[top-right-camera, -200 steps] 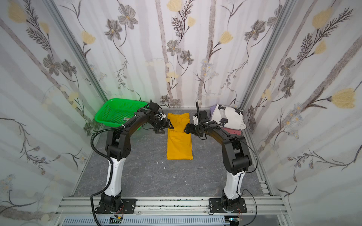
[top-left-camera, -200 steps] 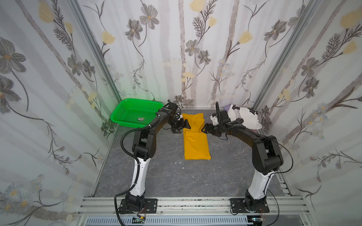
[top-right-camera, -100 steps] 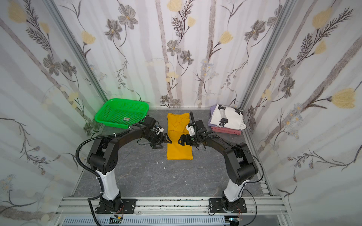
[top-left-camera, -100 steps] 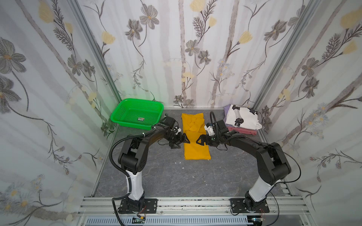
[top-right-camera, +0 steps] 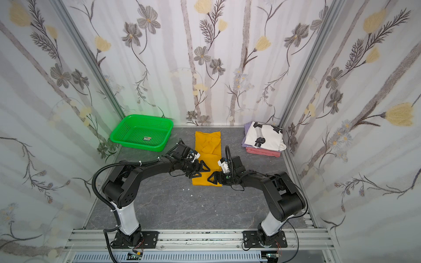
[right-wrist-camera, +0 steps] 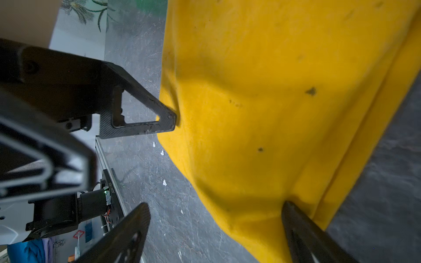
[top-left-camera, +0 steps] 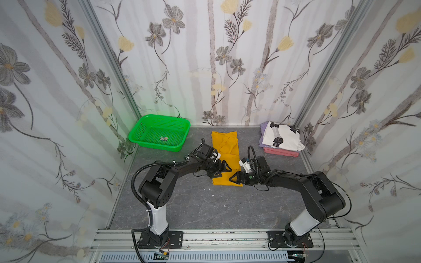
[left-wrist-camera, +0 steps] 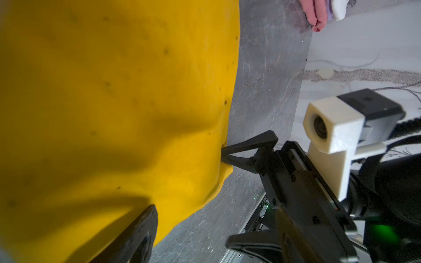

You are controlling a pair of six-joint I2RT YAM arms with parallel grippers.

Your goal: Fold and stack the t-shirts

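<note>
Mustard t-shirt (top-left-camera: 224, 145), left claw (top-left-camera: 225, 172), right claw (top-left-camera: 235, 180), both low, spread wide

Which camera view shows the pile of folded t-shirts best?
A top view: the pile of folded t-shirts is seen whole, with white, lavender and pink layers. Both top views show it this way. The left wrist view catches only a corner; the right wrist view shows none of it.
</note>
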